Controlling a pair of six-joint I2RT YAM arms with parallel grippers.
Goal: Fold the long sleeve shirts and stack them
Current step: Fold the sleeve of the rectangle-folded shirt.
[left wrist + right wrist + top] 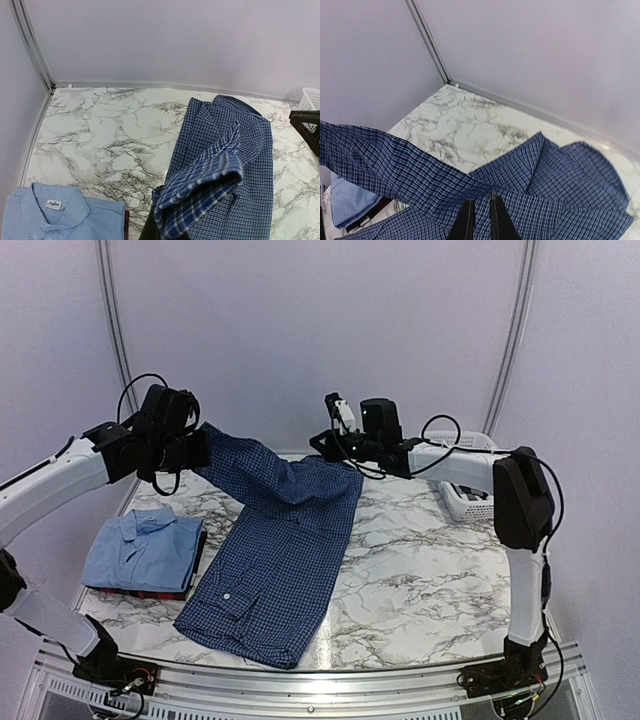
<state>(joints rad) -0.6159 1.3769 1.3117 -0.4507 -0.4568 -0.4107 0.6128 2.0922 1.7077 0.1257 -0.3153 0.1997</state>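
1. Navy checked shirt [285,560] lies mid-counter and mostly flat. The body runs from about 12 o'clock down to 7 o'clock, with the near hem close to the counter [420,580] front edge.
2. One sleeve [245,470] is off the surface. It rises from the shirt's far end toward 10 o'clock and ends at the left hand [200,450].
3. Left hand is fully closed and pinching that sleeve near the cuff [205,185]. In the left wrist view the cuff end drapes over the fingers and hangs in the air above the shirt body.
4. Right hand [320,445] is at 12 o'clock, over the shirt's far right corner. In the right wrist view the fingers [466,220] are nearly together with only a thin slit between them, and checked cloth is right under the tips. Can't tell whether any cloth is actually caught.
5. Folded stack sits at 9 o'clock, just beside the navy shirt's left edge. The light blue shirt [140,550] is on top, collar toward 12 o'clock, and the dark red shirt [150,592] shows as an edge underneath on the near side.
6. White lattice basket [468,505] is at 2 o'clock by the right wall, apart from all the shirts. The right arm crosses in front of it, so its contents can't be made out. A corner of it also shows at the right edge of the left wrist view.
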